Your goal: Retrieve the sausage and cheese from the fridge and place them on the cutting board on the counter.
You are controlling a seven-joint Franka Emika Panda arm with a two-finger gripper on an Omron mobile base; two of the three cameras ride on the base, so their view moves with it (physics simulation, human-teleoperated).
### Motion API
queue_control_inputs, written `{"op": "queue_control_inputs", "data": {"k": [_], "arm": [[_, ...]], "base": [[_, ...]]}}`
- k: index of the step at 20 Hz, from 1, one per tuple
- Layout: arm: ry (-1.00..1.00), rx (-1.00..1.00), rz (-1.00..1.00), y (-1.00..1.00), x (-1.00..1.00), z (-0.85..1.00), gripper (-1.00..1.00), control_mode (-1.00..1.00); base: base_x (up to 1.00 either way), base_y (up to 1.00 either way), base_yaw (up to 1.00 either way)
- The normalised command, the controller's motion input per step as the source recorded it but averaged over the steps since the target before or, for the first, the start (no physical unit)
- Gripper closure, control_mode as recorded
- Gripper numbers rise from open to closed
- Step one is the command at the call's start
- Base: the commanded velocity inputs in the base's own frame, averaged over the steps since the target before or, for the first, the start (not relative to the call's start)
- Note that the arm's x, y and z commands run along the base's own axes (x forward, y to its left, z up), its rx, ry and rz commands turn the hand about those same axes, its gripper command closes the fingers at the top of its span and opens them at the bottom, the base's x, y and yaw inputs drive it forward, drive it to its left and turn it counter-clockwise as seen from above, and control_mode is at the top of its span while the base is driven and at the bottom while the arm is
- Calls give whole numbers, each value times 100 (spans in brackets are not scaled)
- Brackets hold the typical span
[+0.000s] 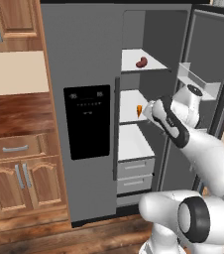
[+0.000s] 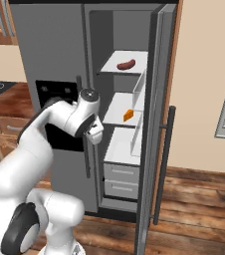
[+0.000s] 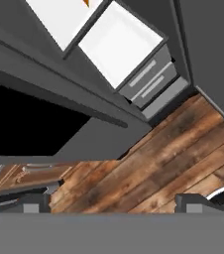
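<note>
Wooden floor planks [image 3: 173, 149] filled the lower right of the hand view, just beyond the two dark fingertips [image 3: 34, 202] of the tool [image 3: 114, 203], which stood wide apart at the bottom edge with nothing between them. No brand or readable writing showed anywhere; the black dispenser panel [image 1: 87, 121] on the shut left door of the fridge [image 1: 79, 59] carried only faint pale marks, too small to read.

At the upper middle of the left base view the sausage [image 1: 141, 62] lay on the top white shelf [image 1: 153, 63] of the open right compartment: a small dark red-brown curved link. On the right base view it sat near the top centre, at the middle of that same shelf. One shelf lower, the cheese [image 1: 140, 110] appeared as a small orange-yellow wedge near the shelf's front edge, seen in the right base view at frame centre. A sliver of orange at the top edge of the hand view was probably the same wedge.

On the left base view the tool [image 1: 151, 113] hung at frame centre, just beside the cheese and level with its shelf, not touching it; the sausage lay a shelf above it, apart. Below, two grey drawers [image 1: 135, 176] sat at the compartment's foot. The reddish-brown bench [image 1: 15, 114] showed at the left edge, over light wood cabinets [image 1: 20, 178].
</note>
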Motion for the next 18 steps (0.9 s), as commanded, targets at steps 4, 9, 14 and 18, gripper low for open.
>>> {"op": "queue_control_inputs", "data": {"k": [4, 9, 14, 18], "arm": [[3, 13, -40, -18, 71, -37, -100, -100], [4, 0, -41, -78, 57, -17, -100, -100], [7, 0, -34, -99, 30, -1, -100, -100], [7, 0, -23, -63, 58, -19, -100, -100]], "base": [[0, 0, 0], [0, 0, 0], [0, 0, 0], [0, 0, 0]]}}
